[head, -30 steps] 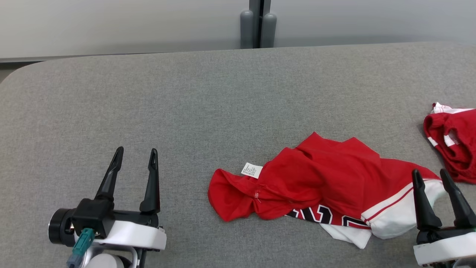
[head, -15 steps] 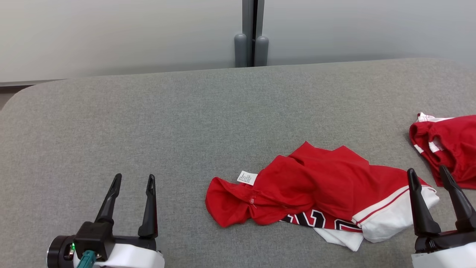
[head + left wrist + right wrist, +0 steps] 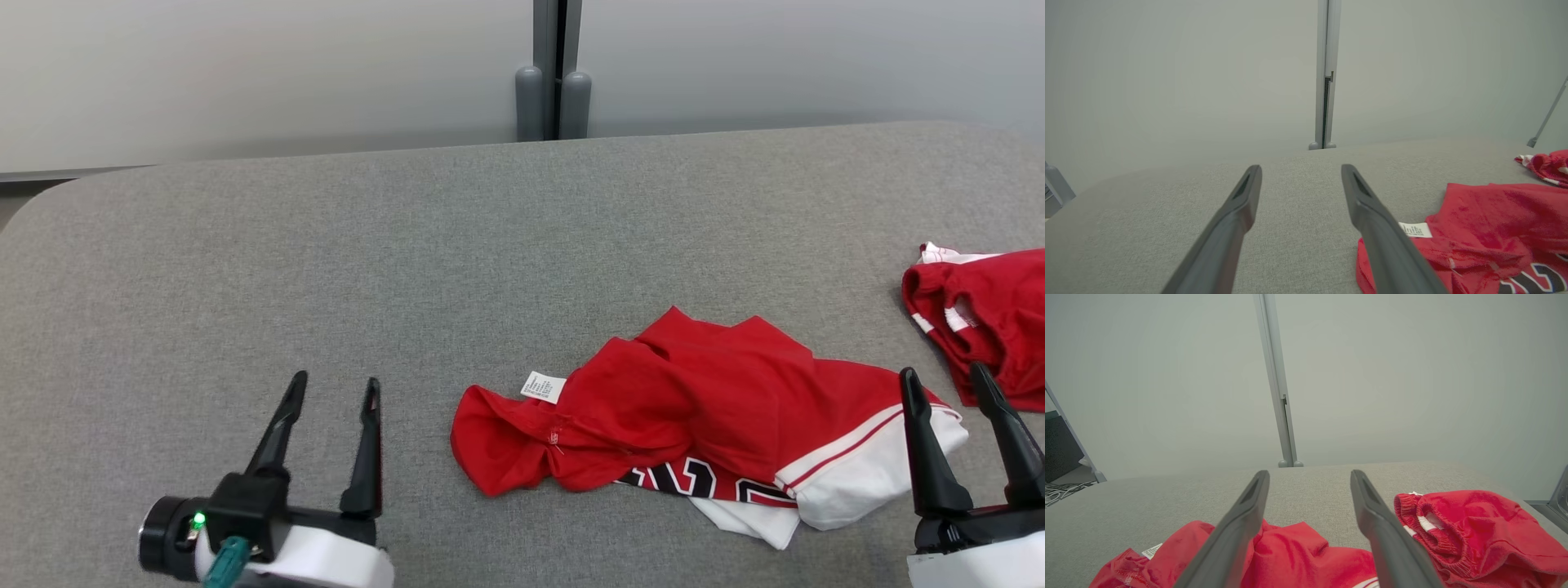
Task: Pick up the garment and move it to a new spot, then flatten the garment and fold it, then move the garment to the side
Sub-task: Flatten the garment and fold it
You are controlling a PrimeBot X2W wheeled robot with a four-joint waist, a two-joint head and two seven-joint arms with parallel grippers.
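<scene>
On a grey padded table point(image 3: 408, 269), a red garment point(image 3: 694, 408) lay crumpled right of centre. It looked like a jersey, with a white trim panel point(image 3: 857, 482), part of a black-and-white numeral, and a small white label point(image 3: 543, 386) at its left end. The left gripper point(image 3: 336, 380) hovered over bare table near the garment's left end, its two dark fingers spread and holding nothing. The right gripper point(image 3: 943, 371) stood just beside the white panel, its fingers likewise spread and empty. A second red piece point(image 3: 988, 318) lay apart at the table's right edge. The cloth looked light, soft and limp — likely to sag and trail when lifted, not to break. The best places to pinch seemed to be the bunched left end by the label and the white panel — one for each gripper.
</scene>
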